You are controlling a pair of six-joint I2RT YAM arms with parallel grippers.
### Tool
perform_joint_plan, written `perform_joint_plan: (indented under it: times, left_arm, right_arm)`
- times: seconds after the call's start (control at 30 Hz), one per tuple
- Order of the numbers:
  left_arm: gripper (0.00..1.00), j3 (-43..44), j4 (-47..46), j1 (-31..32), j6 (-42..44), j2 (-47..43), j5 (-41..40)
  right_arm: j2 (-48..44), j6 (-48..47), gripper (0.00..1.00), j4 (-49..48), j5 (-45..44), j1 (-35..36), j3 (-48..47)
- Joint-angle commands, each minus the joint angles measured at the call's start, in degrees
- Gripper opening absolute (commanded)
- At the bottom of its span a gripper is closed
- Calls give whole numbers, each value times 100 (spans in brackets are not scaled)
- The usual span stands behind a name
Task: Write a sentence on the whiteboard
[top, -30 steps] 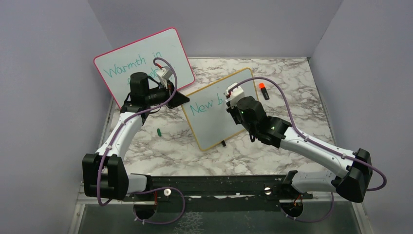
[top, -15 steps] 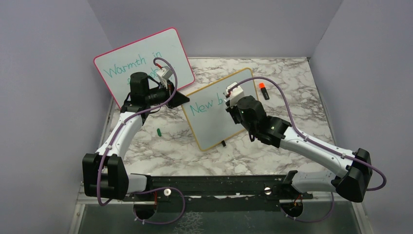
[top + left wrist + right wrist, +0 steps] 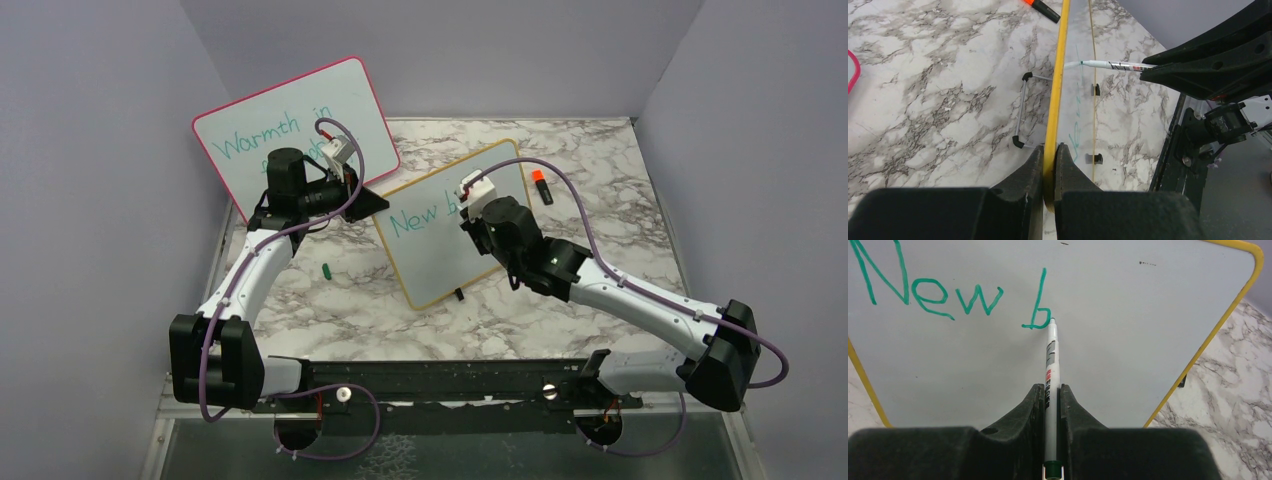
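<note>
The left gripper (image 3: 1049,152) pinches the yellow edge of the whiteboard (image 3: 440,265), which stands tilted in the middle of the marble table (image 3: 340,300). On it the sentence (image 3: 930,298) reads only "New b". The right gripper (image 3: 1050,392) clamps a marker (image 3: 1052,360), tip touching the b's foot.

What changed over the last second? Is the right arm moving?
The right arm edged slightly left, carrying the right hand and its marker; the tip sits at the foot of the "b". No new letter: the sentence reads "New b" as before. Nothing was grasped or released. The left hand keeps its clamp on the whiteboard at its yellow edge; the pink board and orange marker stayed put.
</note>
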State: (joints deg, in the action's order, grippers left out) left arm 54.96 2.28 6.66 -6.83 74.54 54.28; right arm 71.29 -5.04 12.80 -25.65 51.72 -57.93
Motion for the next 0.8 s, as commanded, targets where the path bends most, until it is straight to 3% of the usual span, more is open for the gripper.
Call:
perform_joint_plan:
  times: [0.0, 0.77]
  left_arm:
    - [0, -73, 453, 108, 455, 196, -480]
    - [0, -74, 458, 108, 463, 180, -464]
  right_arm:
    - [109, -25, 0, -192, -74, -78, 59]
    - [26, -65, 0, -444, -192, -120, 6]
